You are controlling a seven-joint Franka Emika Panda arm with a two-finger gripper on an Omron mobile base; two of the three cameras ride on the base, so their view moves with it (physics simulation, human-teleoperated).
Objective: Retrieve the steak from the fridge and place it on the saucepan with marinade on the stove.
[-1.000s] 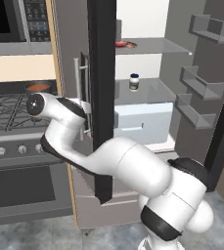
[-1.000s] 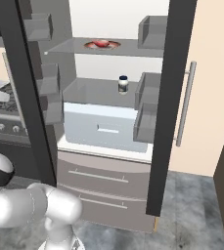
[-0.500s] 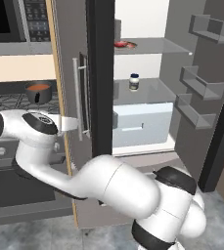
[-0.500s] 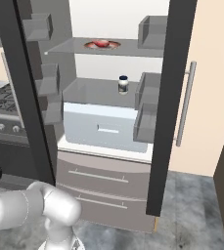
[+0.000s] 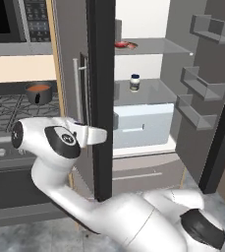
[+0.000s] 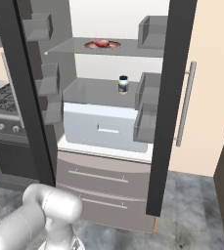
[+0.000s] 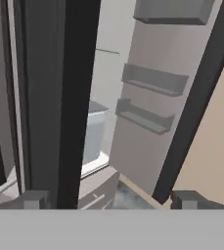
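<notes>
1. The arm has been swung right and lowered since the earlier frame, close to the fridge (image 6: 108,122) door edge.
2. The jaws (image 7: 108,199) are seen spread wide, holding nothing.
3. The steak (image 6: 101,44) is left on the top shelf.
4. The saucepan (image 5: 38,92) is set on the stove (image 5: 6,110), far left.

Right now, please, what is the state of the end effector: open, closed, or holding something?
End effector: open, holding nothing; its tips stand wide apart in the hand view, facing the open fridge.
</notes>
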